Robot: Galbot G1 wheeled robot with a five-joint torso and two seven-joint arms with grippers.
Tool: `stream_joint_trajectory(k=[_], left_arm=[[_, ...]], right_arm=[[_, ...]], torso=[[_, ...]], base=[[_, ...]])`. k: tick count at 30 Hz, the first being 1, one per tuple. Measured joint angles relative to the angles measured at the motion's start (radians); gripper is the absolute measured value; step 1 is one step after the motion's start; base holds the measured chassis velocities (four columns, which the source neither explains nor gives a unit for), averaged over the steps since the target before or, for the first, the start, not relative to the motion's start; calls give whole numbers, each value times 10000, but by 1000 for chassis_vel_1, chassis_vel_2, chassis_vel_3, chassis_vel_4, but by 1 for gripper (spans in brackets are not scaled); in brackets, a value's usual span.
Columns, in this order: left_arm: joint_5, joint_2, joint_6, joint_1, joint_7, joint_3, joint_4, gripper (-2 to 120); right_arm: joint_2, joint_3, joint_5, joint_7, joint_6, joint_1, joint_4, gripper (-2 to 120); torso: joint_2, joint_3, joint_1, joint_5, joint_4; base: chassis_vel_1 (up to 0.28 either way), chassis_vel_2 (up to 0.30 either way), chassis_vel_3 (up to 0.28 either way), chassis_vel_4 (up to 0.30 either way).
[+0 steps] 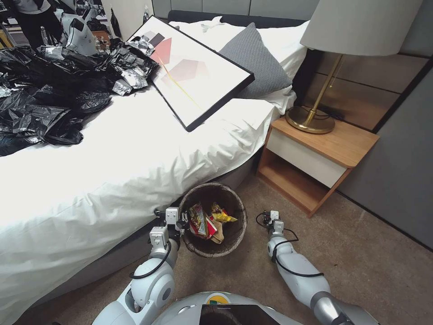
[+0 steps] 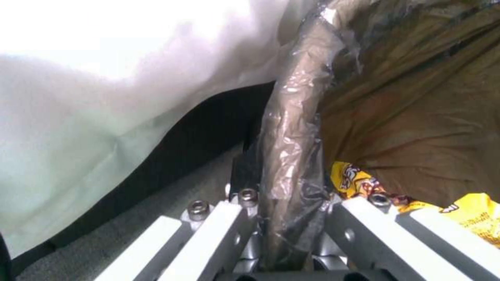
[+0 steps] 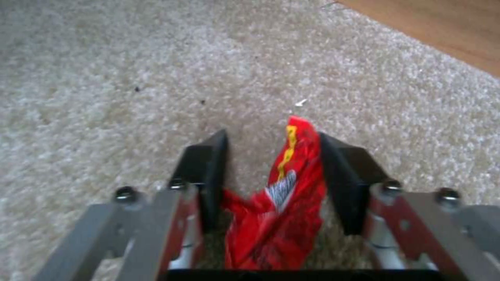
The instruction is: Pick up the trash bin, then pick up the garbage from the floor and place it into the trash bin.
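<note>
A robot stands on a beige carpet [image 1: 361,253] beside a bed [image 1: 135,153] with a white sheet, looking down at its two arms. The trash bin [image 1: 234,246], a small round bucket lined with a dark brown bag, sits just in front of the robot, close against the side of the bed. The left gripper [image 1: 179,222] is at the bin's rim on the bed side; in the left wrist view the bag-wrapped rim [image 2: 291,128] runs between the gripper's two fingers, one outside and one inside the bin, closed onto it. Inside the bin lie colourful snack wrappers [image 1: 198,220], among them a yellow one [image 2: 468,218] just beside the inner finger, and a tan paper bag [image 1: 218,234]. The right gripper [image 1: 269,218] hangs low over bare carpet on the bin's other side, near the bin but apart from it. In the right wrist view a crumpled red snack wrapper [image 3: 281,203] stands between its black fingers [image 3: 343,175], touching the one finger and with a gap to the other, so the fingers stand partly apart around it and whether they grip it cannot be told. The white sheet overhangs the bed edge right beside the left gripper, leaving little room there. A wooden nightstand [image 1: 333,144] with a brass lamp [image 1: 315,115] stands beyond the right gripper, with a stretch of open carpet between. On the bed lie a framed picture [image 1: 207,85], a grey pillow [image 1: 257,63] and a heap of black plastic sheets [image 1: 49,99].
</note>
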Motion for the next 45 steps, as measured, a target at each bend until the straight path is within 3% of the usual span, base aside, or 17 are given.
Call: stream_joint_trajectory(k=[10, 25, 27, 29, 31, 37, 45], left_arm=[[-41, 23, 1, -76, -32, 11, 23, 2], [-114, 66, 21, -172, -69, 58, 75, 2], [-127, 93, 36, -161, -68, 66, 55, 2], [-137, 110, 57, -129, -51, 98, 45, 2], [-137, 110, 57, -128, -50, 99, 45, 2], [-126, 102, 67, -92, -37, 172, 60, 2], [-117, 86, 82, -77, -31, 224, 83, 2]], right_arm=[[-18, -8, -61, 197, -128, -225, 326, 0], [-44, 73, -141, 399, -83, -473, 1172, 0], [-153, 119, -140, 539, -114, -598, 1822, 0], [-421, 265, -284, 784, -135, -848, 3328, 0], [-431, 270, -292, 791, -136, -858, 3383, 0], [-816, 432, -590, 1166, -243, -1185, 5542, 0], [-1095, 542, -820, 1394, -308, -1378, 6885, 0]], torso=[[0, 2, 0, -1, -7], [-2, 5, 1, 4, -10], [-2, 6, 2, 9, -12], [-2, 5, 2, 2, -8], [-2, 4, 2, 2, -9], [-2, 3, 2, 3, -8], [-2, 2, 2, 0, -6]], base=[[0, 0, 0, 0], [0, 0, 0, 0], [0, 0, 0, 0], [0, 0, 0, 0], [0, 0, 0, 0], [0, 0, 0, 0], [0, 0, 0, 0]])
